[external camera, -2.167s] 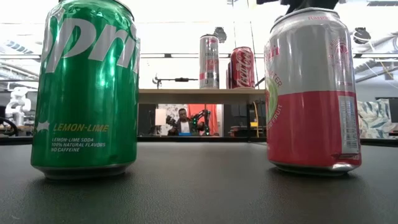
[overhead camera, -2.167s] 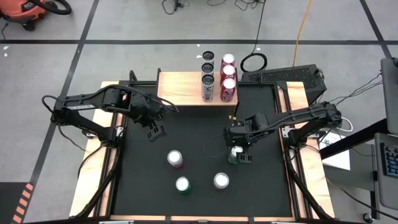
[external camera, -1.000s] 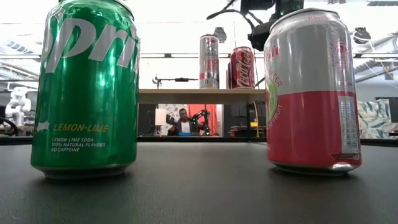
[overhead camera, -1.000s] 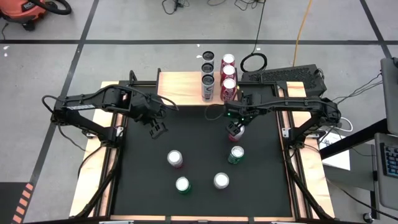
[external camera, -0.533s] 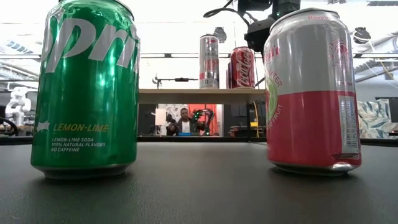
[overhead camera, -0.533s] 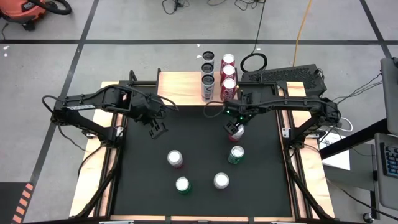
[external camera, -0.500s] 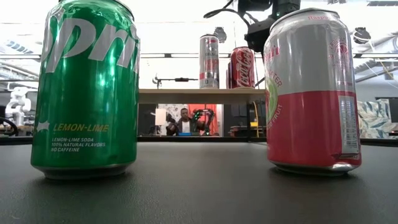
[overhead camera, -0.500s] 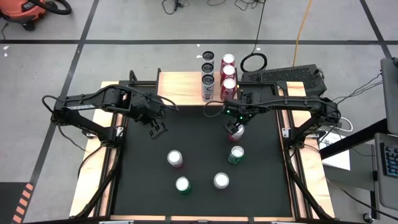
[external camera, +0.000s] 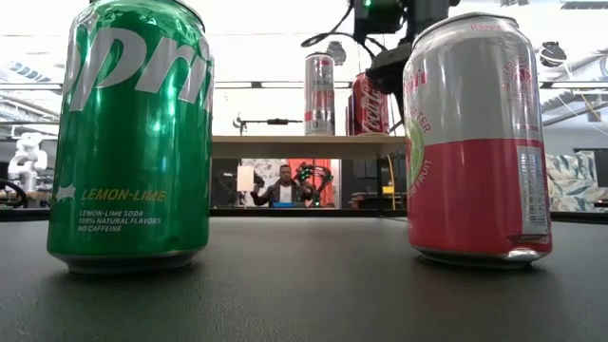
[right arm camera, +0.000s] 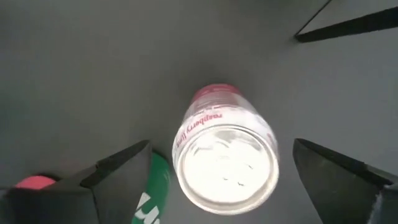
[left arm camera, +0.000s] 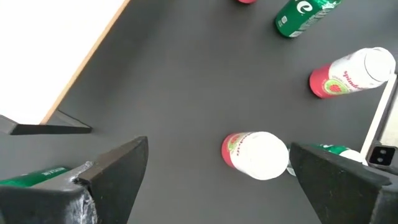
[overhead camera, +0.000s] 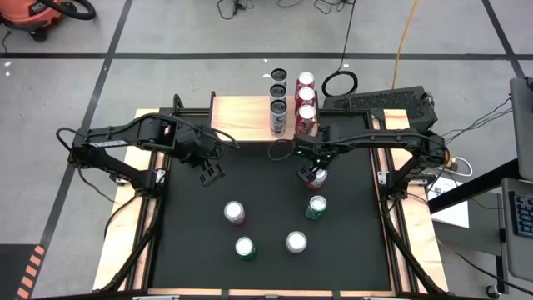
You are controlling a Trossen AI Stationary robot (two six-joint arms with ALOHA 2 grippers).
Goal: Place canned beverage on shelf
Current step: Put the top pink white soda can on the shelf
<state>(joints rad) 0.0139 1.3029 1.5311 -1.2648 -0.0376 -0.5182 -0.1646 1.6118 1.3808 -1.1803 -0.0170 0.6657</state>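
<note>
A pink-and-white can (right arm camera: 225, 155) stands upright on the black table (overhead camera: 266, 179), a little in front of the wooden shelf (overhead camera: 246, 117). My right gripper (overhead camera: 315, 171) hangs above this can, pointing down. It is open (right arm camera: 221, 146), with one finger on either side of the can's top, and touches nothing. A green can (overhead camera: 316, 207) stands just on the near side of it. Several cans (overhead camera: 290, 102) stand on the shelf's right end. My left gripper (overhead camera: 210, 175) waits open (left arm camera: 219, 147) over the table's left part.
More cans stand on the table: a pink-and-white one (overhead camera: 235, 212) at the middle, a green one (overhead camera: 244, 247) and a silver-and-pink one (overhead camera: 296, 242) near the front edge. A black shelf leg (right arm camera: 348, 25) stands close behind the can under my right gripper.
My right gripper has sunk a little toward the pink-and-white can, which has not moved.
</note>
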